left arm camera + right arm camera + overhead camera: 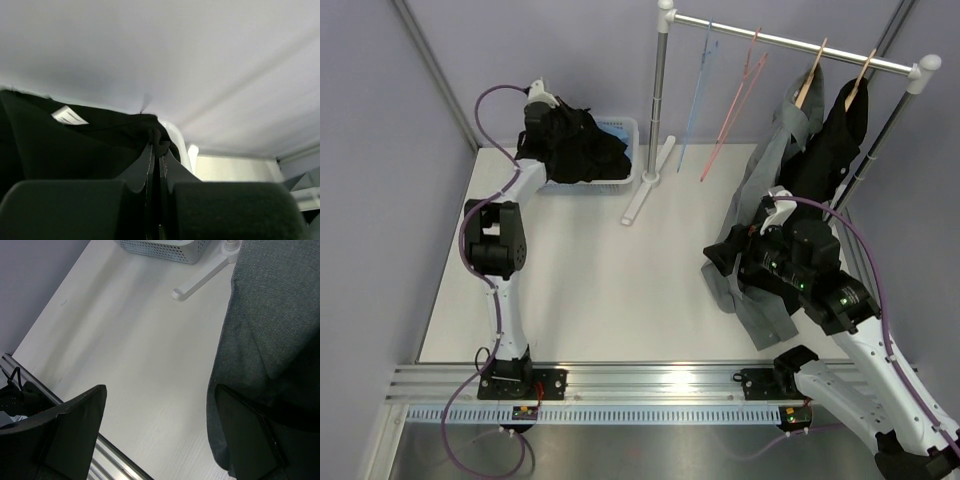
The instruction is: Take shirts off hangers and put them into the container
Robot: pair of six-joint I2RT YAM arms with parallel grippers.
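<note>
1. Shirts, top view: one black shirt (pixel 575 145) lay heaped in the container (pixel 610 185) at the far left corner of the table (pixel 600 290), with the left tool (pixel 548 128) above it, holding part of the shirt up. A grey shirt (pixel 765 190) and a hanging black shirt (pixel 835 140) hung on wooden hangers (pixel 810 80) from the rail (pixel 790 45) over the right edge. The blue hanger (pixel 698 95) and pink hanger (pixel 735 105) were bare. The right tool (pixel 725 265) stood beside the grey shirt's lower part.
2. Left wrist view: the left tool (pixel 159 150) was pinched shut on a fold of the black shirt (pixel 75 145), with a white label (pixel 69 115) showing nearby.
3. Right wrist view: the right tool (pixel 160 432) stood wide and held nothing. One finger was just beside the grey shirt (pixel 275 315); whether it touched, I could not tell.
4. Handling, as I judge it: the cloth looked light, limp and likely to slide and trail, so a grip at the hem would drag. Taking the grey shirt at the collar or shoulder, close to its hanger, should lift it off cleanly.
</note>
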